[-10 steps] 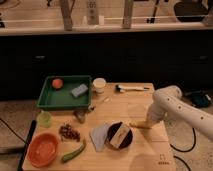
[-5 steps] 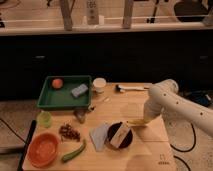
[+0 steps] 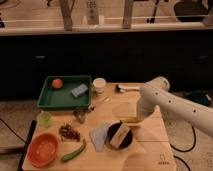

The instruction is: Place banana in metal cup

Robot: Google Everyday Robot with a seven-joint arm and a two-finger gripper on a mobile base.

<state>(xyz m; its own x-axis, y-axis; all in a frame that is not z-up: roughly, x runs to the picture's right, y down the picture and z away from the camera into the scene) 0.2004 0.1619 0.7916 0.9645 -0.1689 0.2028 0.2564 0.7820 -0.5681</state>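
Near edge of pale wooden tabletop (image 3: 150,152): 1 round orange bowl (image 3: 42,149), with 1 green pod-shaped vegetable (image 3: 74,151) lying just beside it

Next row: 1 dark round dish (image 3: 119,144) bearing 1 tan block (image 3: 120,134); 1 pale folded cloth (image 3: 98,136) touching the dish's left side; 1 heap of dark red dried bits (image 3: 69,132)

Middle: 1 small yellow banana (image 3: 129,120) by the dish's far right rim, lifted off the tabletop. 1 gripper (image 3: 135,117) of the white arm (image 3: 160,100) sits right at it, clenched on it from above

Left, well apart from the banana: 1 small silvery-grey metal cup (image 3: 80,116), upright and so ready to receive; 1 pale green cup (image 3: 45,118)

Far: 1 green tray (image 3: 50,100) holding 1 orange round fruit (image 3: 57,83) and 1 blue-grey sponge (image 3: 79,90); 1 white cup (image 3: 99,85); 1 pale-handled brush (image 3: 127,88)
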